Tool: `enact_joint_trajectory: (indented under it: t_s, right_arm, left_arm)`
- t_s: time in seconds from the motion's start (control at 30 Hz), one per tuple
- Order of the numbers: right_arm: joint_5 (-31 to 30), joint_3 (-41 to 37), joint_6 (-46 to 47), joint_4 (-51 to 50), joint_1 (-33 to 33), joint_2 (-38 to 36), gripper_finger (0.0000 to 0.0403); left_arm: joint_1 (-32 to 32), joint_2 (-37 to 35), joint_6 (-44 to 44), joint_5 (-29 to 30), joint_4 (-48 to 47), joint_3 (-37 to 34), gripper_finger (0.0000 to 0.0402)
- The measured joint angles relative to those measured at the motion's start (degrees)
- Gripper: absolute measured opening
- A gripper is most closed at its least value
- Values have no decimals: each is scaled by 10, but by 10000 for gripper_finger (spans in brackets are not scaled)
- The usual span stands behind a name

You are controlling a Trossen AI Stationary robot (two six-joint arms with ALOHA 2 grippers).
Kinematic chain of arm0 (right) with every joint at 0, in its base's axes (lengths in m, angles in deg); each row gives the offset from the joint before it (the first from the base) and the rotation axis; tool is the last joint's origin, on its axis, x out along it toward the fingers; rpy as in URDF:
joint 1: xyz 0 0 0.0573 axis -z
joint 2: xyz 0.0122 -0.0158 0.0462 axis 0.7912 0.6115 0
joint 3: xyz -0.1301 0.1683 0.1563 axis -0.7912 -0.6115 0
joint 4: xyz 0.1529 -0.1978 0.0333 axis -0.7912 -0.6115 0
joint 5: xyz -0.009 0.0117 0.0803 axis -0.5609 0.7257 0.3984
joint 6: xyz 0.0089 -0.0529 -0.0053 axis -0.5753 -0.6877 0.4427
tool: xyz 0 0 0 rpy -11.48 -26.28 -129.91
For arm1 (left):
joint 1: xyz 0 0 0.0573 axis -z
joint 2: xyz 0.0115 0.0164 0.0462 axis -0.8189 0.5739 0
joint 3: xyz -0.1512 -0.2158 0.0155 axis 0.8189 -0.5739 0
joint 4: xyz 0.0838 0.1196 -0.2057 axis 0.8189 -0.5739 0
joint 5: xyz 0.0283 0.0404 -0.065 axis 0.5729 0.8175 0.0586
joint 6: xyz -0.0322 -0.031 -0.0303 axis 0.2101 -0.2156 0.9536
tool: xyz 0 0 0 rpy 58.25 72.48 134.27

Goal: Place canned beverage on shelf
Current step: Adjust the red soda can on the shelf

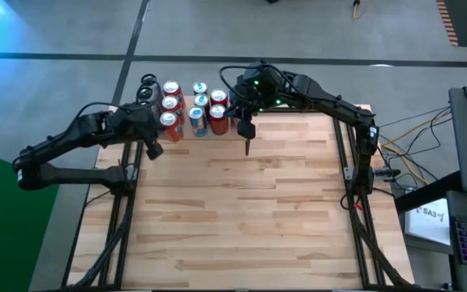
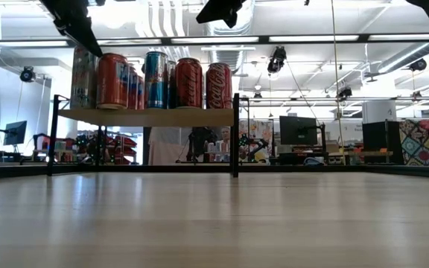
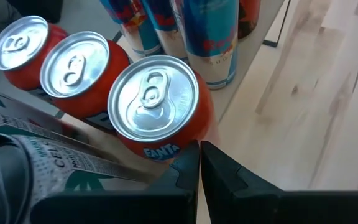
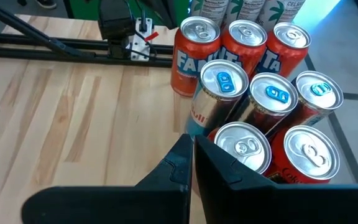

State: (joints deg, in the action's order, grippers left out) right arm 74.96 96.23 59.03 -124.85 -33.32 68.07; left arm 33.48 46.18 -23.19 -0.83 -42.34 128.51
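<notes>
A small wooden shelf point(image 2: 147, 115) at the far left of the worktop point(image 1: 242, 203) carries a tight cluster of cans point(image 1: 193, 105), all upright. The left claw point(image 1: 154, 151), fingers closed and empty, hovers just beside the nearest orange can point(image 3: 157, 106). The right claw point(image 1: 246, 148), also closed and empty, hangs by the shelf's right edge.

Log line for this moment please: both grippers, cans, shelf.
left gripper: shut, empty, beside Fanta can | right gripper: shut, empty, near cans | cans: all upright on shelf | table: no can
</notes>
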Motion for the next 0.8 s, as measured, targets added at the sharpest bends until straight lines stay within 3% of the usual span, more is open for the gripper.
enact_joint_trajectory:
  t_s: [0.37, 0.6, 0.8]
  right_arm:
    - [-5, 0, 9, -26, -6, 1, 9]
    - [-4, 0, 13, -47, -18, 1, 9]
    - [-4, -10, 24, -46, -25, 0, 9]
  left_arm:
    - [0, -37, 2, -27, 6, -18, 0]
    - [1, -82, 2, -84, 42, -29, 0]
    - [1, -107, -1, -86, 52, -29, 0]
